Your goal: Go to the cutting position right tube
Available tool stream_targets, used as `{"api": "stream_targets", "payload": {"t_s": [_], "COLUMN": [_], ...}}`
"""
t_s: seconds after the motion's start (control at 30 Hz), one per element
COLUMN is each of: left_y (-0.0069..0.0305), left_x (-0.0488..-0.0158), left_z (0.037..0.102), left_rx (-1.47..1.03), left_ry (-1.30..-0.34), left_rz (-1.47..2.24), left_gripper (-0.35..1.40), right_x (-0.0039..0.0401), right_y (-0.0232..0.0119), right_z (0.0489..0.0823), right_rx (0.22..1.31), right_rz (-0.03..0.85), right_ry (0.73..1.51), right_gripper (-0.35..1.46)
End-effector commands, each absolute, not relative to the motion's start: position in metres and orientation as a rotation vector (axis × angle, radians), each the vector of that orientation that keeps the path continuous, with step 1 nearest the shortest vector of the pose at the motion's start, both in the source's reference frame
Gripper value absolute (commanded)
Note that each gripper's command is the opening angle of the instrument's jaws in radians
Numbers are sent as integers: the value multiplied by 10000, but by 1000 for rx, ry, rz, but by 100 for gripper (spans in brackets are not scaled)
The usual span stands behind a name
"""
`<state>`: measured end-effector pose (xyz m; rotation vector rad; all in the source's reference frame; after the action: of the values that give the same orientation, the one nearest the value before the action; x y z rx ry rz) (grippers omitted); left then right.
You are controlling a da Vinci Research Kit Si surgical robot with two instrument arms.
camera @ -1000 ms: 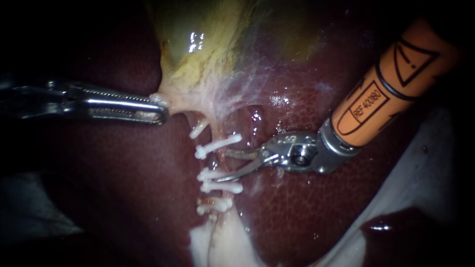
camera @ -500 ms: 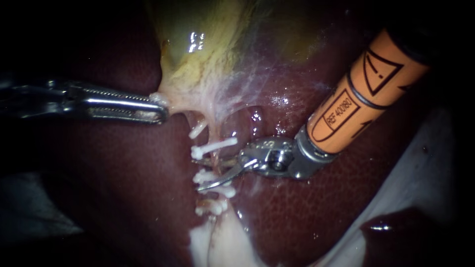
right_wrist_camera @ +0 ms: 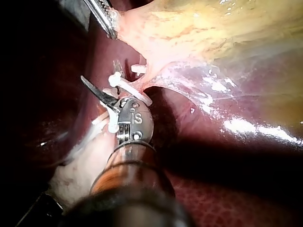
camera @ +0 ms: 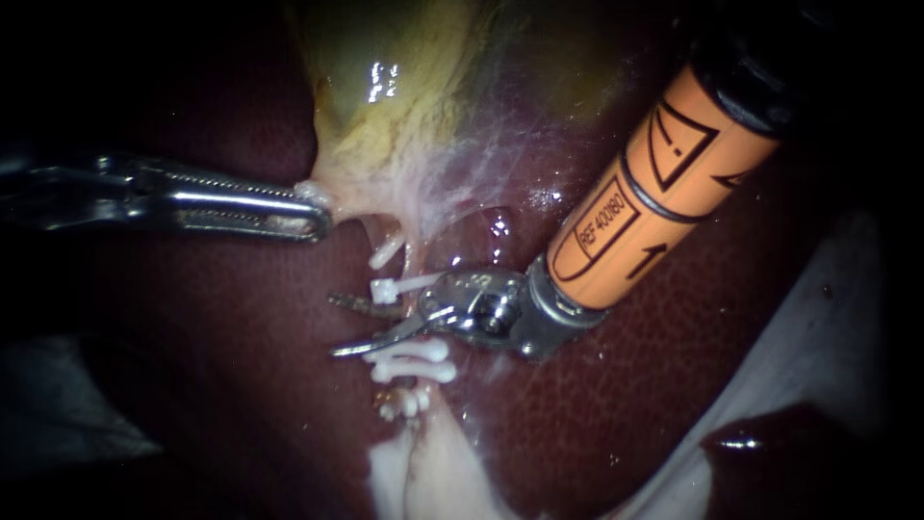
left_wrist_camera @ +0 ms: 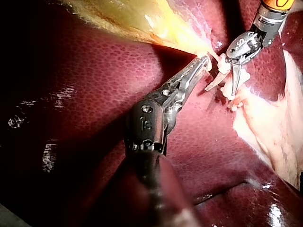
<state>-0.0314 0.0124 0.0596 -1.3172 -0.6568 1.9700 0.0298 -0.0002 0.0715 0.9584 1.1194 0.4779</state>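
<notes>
My right instrument (camera: 333,326), on an orange shaft, holds its two blades open. They straddle a thin pale tube (camera: 416,279) between an upper white clip (camera: 390,289) and lower white clips (camera: 414,361), and their tips reach past it over the liver (camera: 241,385). I cannot tell which tube this is. My left instrument (camera: 313,217) is shut on the lower edge of the yellowish gallbladder (camera: 404,106). The left wrist view shows that grip (left_wrist_camera: 203,61), with the open blades (left_wrist_camera: 221,92) beyond. In the right wrist view one dark blade (right_wrist_camera: 97,92) crosses beside the clips (right_wrist_camera: 125,85).
Dark red liver lies to the left and right of the clipped tube. Pale fatty tissue (camera: 423,472) lies below the clips. A white cloth (camera: 828,366) lines the lower right. One more clip (camera: 385,252) sits higher up, just under the gallbladder's edge.
My right instrument has slid leftward, its open blades moving from beside the clips to across the tube, tips now beyond it. The left instrument has kept its hold and place.
</notes>
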Motion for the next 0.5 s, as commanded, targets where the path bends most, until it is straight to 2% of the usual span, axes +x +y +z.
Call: {"api": "stream_targets", "payload": {"t_s": [0.03, 0.27, 0.5], "left_y": [124, 124, 125], "left_x": [-314, -313, -313], "left_z": [596, 597, 598], "left_rx": [-1317, -1317, -1317], "left_ry": [-656, -657, -657], "left_rz": [1970, 1970, 1970], "left_gripper": [-35, -35, -35], "right_x": [298, 300, 300], "right_y": [-2, -3, -2], "right_z": [711, 691, 688], "right_rx": [960, 969, 970], "right_rz": [476, 479, 481], "right_ry": [1120, 1124, 1127], "right_gripper": [143, 143, 143]}}
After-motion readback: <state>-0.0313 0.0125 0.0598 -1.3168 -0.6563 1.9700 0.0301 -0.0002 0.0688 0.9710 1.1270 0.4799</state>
